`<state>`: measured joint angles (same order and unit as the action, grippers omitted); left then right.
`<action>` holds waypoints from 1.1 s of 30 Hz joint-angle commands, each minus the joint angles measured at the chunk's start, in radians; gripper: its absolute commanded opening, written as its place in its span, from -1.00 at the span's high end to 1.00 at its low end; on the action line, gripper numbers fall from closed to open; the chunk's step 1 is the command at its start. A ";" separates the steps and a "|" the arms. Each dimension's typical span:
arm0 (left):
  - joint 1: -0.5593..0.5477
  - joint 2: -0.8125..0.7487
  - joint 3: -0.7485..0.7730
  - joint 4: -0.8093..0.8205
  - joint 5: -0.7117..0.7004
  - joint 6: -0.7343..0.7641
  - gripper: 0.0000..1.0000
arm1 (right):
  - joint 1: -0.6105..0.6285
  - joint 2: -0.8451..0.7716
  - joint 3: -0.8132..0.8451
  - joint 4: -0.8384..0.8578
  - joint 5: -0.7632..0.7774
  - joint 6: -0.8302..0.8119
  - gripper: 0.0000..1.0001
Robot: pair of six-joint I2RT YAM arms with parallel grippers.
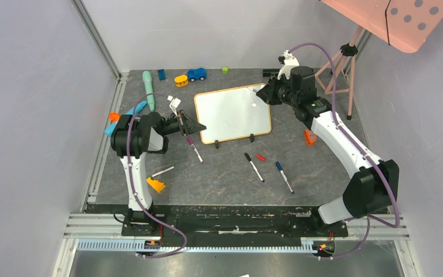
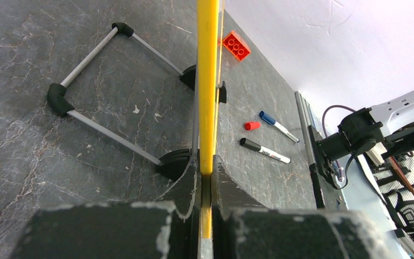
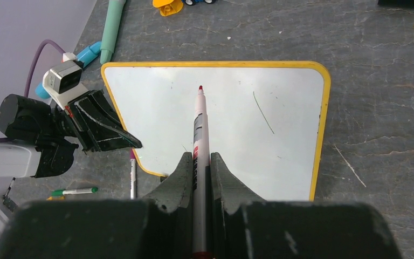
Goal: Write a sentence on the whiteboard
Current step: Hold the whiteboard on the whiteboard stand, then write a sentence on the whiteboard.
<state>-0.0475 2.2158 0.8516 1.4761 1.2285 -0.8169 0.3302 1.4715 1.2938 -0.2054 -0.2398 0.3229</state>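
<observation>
As the left hand (image 1: 203, 127) grips the whiteboard's (image 1: 233, 112) edge, a marker (image 1: 195, 150) lies near.

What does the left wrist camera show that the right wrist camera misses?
Left wrist only: a grey wire stand with black corners, an orange toy brick, a loose red cap, a black-capped white marker and a blue-capped white marker. Right wrist only: the writing face of the small white whiteboard with its thin yellowish frame, the right end effector shut on a red-tipped white marker, a long teal pen. Both: that whiteboard, with the left end effector shut on its edge.
</observation>
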 commanded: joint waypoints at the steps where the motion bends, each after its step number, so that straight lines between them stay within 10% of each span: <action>1: -0.006 0.017 0.021 0.081 0.043 0.016 0.96 | 0.004 -0.041 -0.005 0.049 -0.018 0.011 1.00; 33: -0.011 0.019 0.007 0.081 0.060 0.017 0.96 | 0.168 -0.159 -0.163 0.082 0.061 0.025 1.00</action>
<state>-0.0475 2.2211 0.8574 1.4765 1.2343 -0.8162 0.4587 1.3426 1.1427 -0.1764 -0.2073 0.3336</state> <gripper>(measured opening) 0.063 0.112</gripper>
